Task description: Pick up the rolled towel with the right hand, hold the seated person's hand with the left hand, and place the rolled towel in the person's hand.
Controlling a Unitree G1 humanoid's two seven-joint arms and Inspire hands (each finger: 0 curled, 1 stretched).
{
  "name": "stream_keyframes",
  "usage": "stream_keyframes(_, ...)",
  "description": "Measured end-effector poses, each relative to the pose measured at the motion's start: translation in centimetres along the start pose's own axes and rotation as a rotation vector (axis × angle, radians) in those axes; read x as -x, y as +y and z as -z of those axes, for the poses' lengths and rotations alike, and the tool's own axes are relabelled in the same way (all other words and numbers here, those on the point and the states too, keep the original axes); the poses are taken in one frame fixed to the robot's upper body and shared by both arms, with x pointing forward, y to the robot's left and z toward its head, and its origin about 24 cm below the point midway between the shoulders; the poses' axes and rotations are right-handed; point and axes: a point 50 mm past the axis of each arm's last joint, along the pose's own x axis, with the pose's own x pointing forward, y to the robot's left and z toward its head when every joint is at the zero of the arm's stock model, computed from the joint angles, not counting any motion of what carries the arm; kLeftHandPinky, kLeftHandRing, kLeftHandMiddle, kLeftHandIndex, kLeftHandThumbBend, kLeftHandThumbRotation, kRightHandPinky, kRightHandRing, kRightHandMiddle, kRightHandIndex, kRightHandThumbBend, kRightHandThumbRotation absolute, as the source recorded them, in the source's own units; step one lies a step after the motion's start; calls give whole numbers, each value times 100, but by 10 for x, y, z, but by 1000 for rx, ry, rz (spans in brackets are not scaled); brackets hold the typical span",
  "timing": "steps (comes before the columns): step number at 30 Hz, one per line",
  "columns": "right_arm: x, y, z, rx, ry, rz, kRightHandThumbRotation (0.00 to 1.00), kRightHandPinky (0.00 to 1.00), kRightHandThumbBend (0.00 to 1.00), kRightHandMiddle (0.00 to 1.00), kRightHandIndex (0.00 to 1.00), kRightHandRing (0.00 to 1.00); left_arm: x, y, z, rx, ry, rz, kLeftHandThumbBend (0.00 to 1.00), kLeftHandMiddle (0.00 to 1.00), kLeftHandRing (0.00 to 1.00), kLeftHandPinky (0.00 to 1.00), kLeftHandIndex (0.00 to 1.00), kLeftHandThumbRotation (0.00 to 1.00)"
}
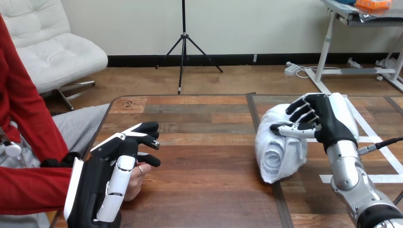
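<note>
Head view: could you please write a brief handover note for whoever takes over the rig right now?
Left hand: held open just above the person's hand at the left edge of the table.
Right hand: curled on the rolled towel at the table's right; lifted or not, I cannot tell.
Done: right hand closed on the towel.
Left: carry the rolled towel across and place it in the person's hand.
</note>
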Motion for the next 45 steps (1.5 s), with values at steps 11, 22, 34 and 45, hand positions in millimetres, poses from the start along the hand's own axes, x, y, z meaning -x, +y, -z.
stream_keyframes(11,-2,-7,-11,11,-105,-9,0,39,79,44,44,42,0,0,0,-1,0,0,53,75,74,52,49,83)
stream_keyframes(22,-2,-18,-15,92,-194,-27,0,39,82,44,44,42,0,0,0,-2,0,1,53,75,74,52,49,84)
stream_keyframes(34,-1,-27,-15,130,-241,-28,0,37,81,44,43,40,0,0,0,-2,0,-1,54,74,75,52,49,83)
stream_keyframes(45,0,-31,-17,185,-296,-33,0,36,82,43,43,39,0,0,0,-2,1,-1,54,75,75,53,49,84)
